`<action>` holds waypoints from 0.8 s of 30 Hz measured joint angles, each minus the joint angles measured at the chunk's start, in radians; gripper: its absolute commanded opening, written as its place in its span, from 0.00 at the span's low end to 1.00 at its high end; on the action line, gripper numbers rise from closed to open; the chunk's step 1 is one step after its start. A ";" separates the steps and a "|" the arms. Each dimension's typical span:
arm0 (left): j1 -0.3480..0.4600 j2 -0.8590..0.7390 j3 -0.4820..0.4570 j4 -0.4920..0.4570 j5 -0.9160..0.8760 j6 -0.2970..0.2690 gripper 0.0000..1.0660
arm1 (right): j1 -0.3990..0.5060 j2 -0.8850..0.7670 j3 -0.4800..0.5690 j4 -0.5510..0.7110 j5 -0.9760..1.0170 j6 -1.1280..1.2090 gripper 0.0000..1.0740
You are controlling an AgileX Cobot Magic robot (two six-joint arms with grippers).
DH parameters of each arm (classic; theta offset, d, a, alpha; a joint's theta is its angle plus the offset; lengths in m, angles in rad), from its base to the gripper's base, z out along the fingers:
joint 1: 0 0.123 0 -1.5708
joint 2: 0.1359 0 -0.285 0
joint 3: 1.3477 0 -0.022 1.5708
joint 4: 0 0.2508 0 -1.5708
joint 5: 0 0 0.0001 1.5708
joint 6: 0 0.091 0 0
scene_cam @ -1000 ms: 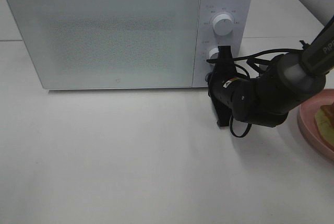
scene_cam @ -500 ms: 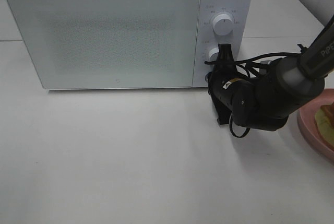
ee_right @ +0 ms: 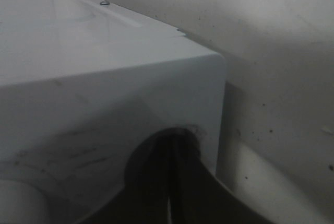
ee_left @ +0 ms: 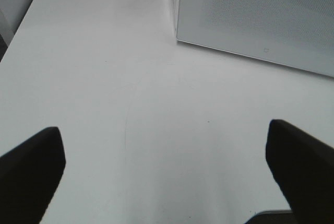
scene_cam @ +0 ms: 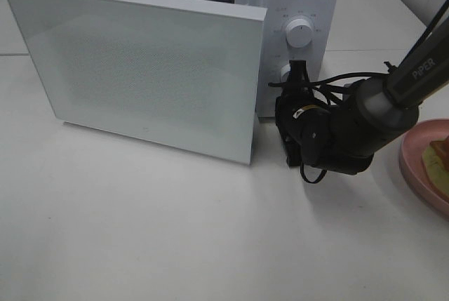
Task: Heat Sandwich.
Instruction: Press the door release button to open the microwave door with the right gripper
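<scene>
At the far right edge of the exterior high view, the sandwich [scene_cam: 438, 162] lies on a round pink plate [scene_cam: 412, 164], cut off by the frame. My right gripper [scene_cam: 298, 71] is shut, its tip against the lower part of the white microwave's control panel [scene_cam: 300, 55], beside the lower knob. The right wrist view shows the closed dark fingers [ee_right: 169, 153] pressed to the white casing [ee_right: 104, 83]. The microwave door [scene_cam: 147, 69] stands partly swung open. My left gripper [ee_left: 164, 153] is open over bare table, holding nothing; it does not show in the exterior high view.
The open door [ee_left: 261, 15] juts out over the white table [scene_cam: 175, 231] in front of the oven. An upper dial [scene_cam: 300, 33] sits on the panel. The right arm [scene_cam: 365, 122] and its cables reach across between the plate and the microwave.
The microwave door, shut before, has swung out and now stands ajar. My right gripper has stayed at the panel, shifting slightly left. The left gripper remains open.
</scene>
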 measured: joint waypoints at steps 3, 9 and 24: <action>0.000 0.000 0.000 0.000 0.000 0.000 0.94 | 0.001 0.000 0.000 0.004 0.000 -0.010 0.00; 0.000 0.000 0.000 0.000 0.000 0.000 0.94 | 0.002 0.000 -0.002 0.005 0.006 -0.016 0.00; 0.000 0.000 0.000 0.000 0.000 0.000 0.94 | -0.013 -0.048 0.020 -0.017 0.059 -0.024 0.00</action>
